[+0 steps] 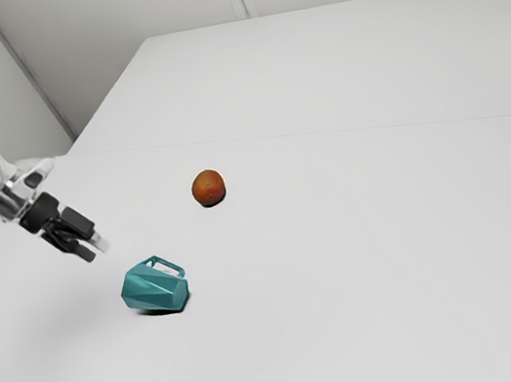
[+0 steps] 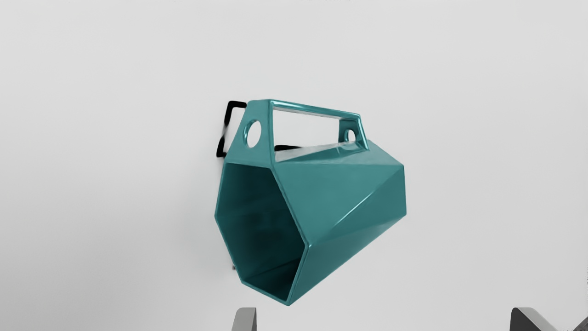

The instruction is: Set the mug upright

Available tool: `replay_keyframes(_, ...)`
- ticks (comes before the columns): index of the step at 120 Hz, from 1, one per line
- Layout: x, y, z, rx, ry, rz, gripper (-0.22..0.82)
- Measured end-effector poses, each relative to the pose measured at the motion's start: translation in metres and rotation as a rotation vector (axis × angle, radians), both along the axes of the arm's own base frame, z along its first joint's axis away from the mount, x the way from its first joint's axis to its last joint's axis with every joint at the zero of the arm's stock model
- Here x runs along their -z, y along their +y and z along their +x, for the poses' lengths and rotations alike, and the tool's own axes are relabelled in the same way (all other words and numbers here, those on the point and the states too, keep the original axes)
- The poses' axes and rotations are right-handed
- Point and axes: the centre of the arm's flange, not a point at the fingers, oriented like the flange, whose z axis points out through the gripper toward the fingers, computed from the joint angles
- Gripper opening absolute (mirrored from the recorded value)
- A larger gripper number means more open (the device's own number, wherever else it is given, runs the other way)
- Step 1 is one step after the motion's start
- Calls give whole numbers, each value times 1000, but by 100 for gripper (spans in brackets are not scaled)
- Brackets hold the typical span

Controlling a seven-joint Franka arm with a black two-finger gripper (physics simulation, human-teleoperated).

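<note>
In the exterior view my gripper (image 1: 95, 250) hangs above the table, up and to the left of the teal mug (image 1: 155, 287). The mug lies on its side, its handle raised toward the exterior view's top. Seen from the wrist, the faceted mug (image 2: 340, 197) shows its hollow mouth beside its closed body, with the angular handle along one side. My gripper (image 2: 383, 317) is open, its two fingertips wide apart, with a gap between them and the mug.
An orange-brown round fruit (image 1: 208, 187) sits on the white table (image 1: 375, 259), beyond the mug toward the exterior view's top. Pale walls stand behind the table.
</note>
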Motion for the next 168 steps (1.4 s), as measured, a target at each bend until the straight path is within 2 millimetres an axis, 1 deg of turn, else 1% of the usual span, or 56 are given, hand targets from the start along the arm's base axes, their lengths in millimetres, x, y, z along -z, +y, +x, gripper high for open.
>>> replay_keyframes(12,19,-1,4,32,-33,-58,60)
replay_keyframes(29,40,12,1,35,-69,-128,60)
replay_keyframes(56,68,14,-1,39,-87,-227,60)
replay_keyframes(64,74,14,-4,38,-85,-247,60)
replay_keyframes(80,82,9,-10,47,-79,-284,60)
replay_keyframes(89,85,6,-11,47,-82,-304,60)
replay_keyframes(112,101,0,-10,37,-78,-368,59)
replay_keyframes(119,106,-1,-10,36,-75,-383,55)
replay_keyframes(123,107,-2,-11,36,-75,-390,51)
replay_keyframes(140,109,-4,-11,40,-78,-405,26)
replay_keyframes(148,108,-5,-10,42,-82,-411,17)
replay_keyframes(168,108,-6,-10,46,-90,-421,0)
